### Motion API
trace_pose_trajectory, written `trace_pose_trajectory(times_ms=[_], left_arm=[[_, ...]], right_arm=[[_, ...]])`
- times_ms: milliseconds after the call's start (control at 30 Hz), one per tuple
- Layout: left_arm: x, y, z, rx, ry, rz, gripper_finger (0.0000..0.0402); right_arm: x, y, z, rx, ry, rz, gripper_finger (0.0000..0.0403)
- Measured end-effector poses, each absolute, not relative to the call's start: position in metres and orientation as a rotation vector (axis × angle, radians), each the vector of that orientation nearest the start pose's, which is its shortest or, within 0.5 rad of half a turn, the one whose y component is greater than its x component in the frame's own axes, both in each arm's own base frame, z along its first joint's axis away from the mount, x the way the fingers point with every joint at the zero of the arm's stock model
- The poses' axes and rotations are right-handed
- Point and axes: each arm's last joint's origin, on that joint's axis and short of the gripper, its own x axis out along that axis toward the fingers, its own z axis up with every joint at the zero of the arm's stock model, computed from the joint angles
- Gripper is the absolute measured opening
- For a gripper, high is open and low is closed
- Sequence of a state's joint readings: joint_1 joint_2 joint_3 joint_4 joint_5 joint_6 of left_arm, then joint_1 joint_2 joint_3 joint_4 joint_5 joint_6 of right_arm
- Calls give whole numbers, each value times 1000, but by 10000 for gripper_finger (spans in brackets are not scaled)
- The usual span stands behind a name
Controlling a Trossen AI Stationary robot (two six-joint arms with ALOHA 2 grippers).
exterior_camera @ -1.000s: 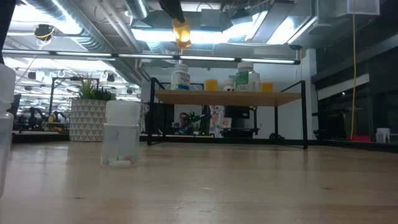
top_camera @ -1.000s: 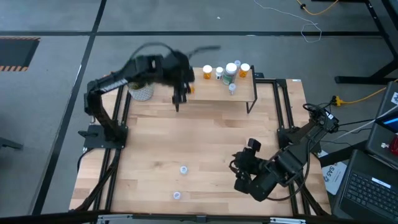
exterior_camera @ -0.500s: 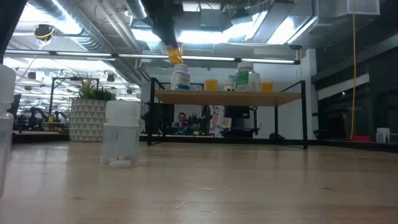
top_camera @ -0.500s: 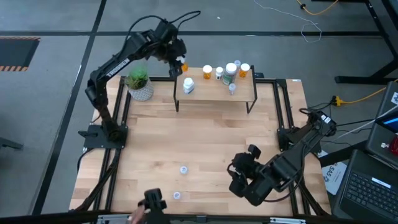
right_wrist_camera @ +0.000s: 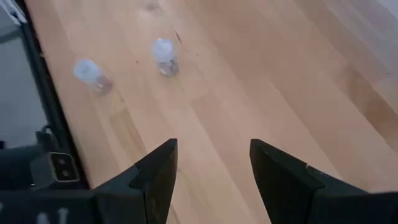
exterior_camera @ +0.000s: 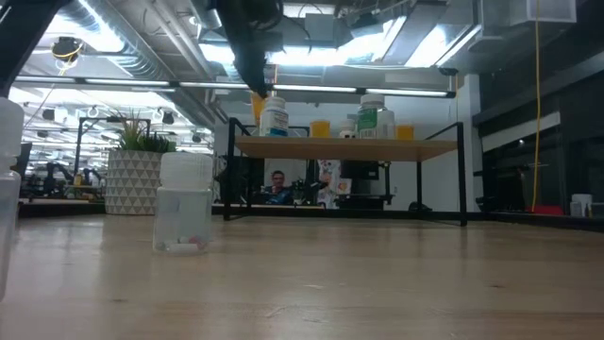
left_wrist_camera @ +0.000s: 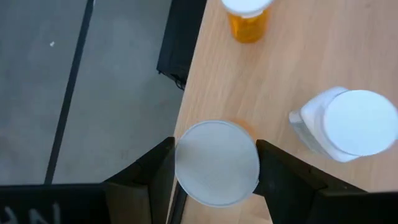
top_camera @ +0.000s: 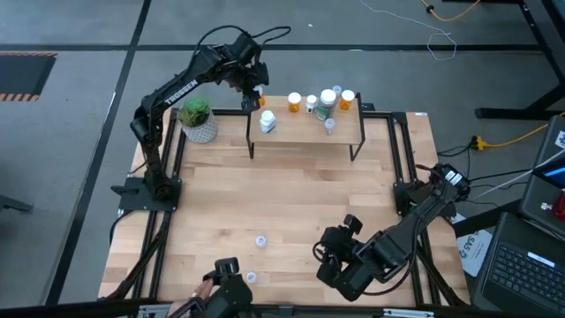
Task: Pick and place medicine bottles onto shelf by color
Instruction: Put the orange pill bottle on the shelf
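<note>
My left gripper (top_camera: 252, 86) is over the far left corner of the shelf (top_camera: 305, 132), shut on an orange medicine bottle with a white cap (left_wrist_camera: 216, 163). On the shelf stand a white bottle (top_camera: 267, 122), orange bottles (top_camera: 295, 102) (top_camera: 347, 99), a greenish bottle (top_camera: 327, 106) and a small clear one (top_camera: 330, 126). Two tiny clear bottles (top_camera: 260, 239) (top_camera: 252, 276) stand on the table near its front edge. My right gripper (top_camera: 331, 262) hovers open over the table's near right part, to the right of those two bottles (right_wrist_camera: 163, 56) (right_wrist_camera: 90, 73). My left gripper pinches the orange bottle at its white cap (left_wrist_camera: 180, 168) between the two fingers (left_wrist_camera: 158, 171), one on either side. The fingers slant down from the table's left. The bottle hangs tilted below them (exterior_camera: 257, 99); the white bottle in front hides its bottom.
A green plant in a white pot (top_camera: 198, 119) stands left of the shelf, close to my left arm. A person's hand with a dark object (top_camera: 225, 284) shows at the table's near edge. In the low view a clear bottle (exterior_camera: 186, 203) stands close to the camera.
My left gripper has carried the orange bottle from over the shelf's near left part toward the far edge and down, close behind the white bottle. My right gripper has sunk, rolled and drifted toward the table's left. The hand with the dark object has come in at the near edge.
</note>
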State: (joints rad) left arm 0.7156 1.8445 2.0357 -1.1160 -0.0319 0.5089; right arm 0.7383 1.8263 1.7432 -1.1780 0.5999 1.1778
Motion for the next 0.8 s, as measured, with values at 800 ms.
trace_pose_trajectory(times_ms=[800], left_arm=[[308,264,349,149,1124,377,186]], right_arm=[[288,239,313,361,784,-416,203]])
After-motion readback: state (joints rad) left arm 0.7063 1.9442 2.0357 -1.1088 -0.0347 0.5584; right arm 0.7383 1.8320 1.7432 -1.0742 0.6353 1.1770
